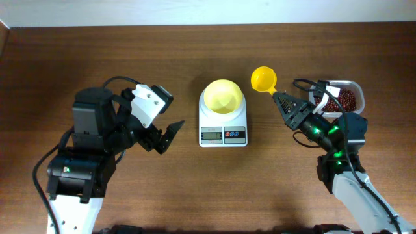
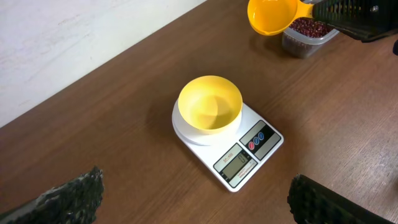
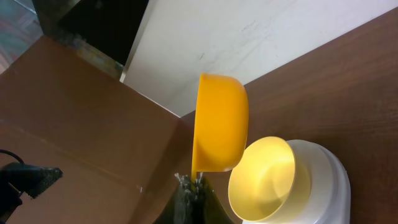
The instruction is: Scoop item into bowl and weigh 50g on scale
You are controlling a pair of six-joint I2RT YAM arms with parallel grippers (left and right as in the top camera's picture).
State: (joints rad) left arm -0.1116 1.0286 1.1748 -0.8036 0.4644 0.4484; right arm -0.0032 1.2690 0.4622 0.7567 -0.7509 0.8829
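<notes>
While the right hand (image 1: 282,99) pinches the scoop (image 1: 264,78), the beans (image 1: 344,99) lie in a tub (image 1: 348,82) just beside it, near the right edge of the worktop (image 1: 130,58).

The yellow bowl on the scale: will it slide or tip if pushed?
Probably slides easily: the bowl looks like thin plastic and is empty, so likely light. It rests on the smooth white scale, offering little grip. Its low, wide shape makes tipping less likely.
</notes>
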